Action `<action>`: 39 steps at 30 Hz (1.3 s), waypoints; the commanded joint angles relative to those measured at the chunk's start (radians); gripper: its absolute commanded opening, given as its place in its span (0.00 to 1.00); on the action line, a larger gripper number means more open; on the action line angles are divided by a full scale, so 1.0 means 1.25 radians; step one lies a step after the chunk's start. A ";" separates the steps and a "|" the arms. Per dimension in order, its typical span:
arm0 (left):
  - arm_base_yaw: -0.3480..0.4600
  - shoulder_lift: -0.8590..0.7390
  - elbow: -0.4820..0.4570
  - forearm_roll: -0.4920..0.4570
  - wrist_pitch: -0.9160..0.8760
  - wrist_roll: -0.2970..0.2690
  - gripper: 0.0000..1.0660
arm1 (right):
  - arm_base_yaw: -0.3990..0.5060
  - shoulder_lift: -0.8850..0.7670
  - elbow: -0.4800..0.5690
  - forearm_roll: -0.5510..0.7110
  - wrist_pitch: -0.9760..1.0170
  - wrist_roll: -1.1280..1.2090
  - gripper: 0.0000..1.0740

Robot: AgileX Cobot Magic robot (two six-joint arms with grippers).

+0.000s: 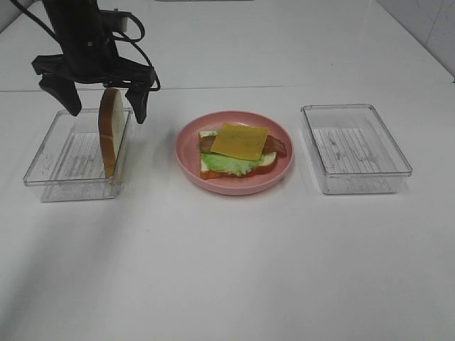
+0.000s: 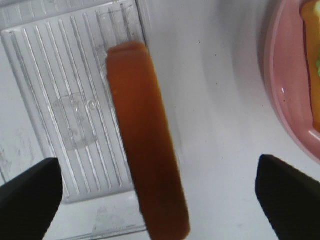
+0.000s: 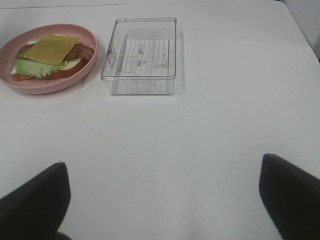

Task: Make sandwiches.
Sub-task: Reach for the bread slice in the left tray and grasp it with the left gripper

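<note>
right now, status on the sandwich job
Left gripper open over upright bread slice in left tray. Right gripper open, idle. Stack on plate topped with cheese. Nothing blocking.

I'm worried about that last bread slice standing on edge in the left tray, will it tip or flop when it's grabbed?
The bread slice stands on edge, leaning on the left tray wall, so a nudge would probably tip it. It holds its shape upright, so it is likely stiff, not floppy. The open left end effector straddles it, which looks favourable.
</note>
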 commanded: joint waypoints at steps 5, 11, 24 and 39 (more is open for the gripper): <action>0.001 0.074 -0.074 -0.014 0.077 -0.009 0.94 | -0.002 -0.022 0.002 -0.006 -0.007 -0.006 0.89; 0.001 0.078 -0.074 -0.026 0.077 -0.006 0.94 | -0.002 -0.022 0.002 -0.006 -0.007 -0.006 0.89; 0.000 0.080 -0.074 0.028 0.077 -0.006 0.00 | -0.002 -0.022 0.002 -0.006 -0.007 -0.006 0.89; 0.000 0.080 -0.074 0.028 0.076 -0.067 0.00 | -0.002 -0.022 0.002 -0.006 -0.007 -0.006 0.89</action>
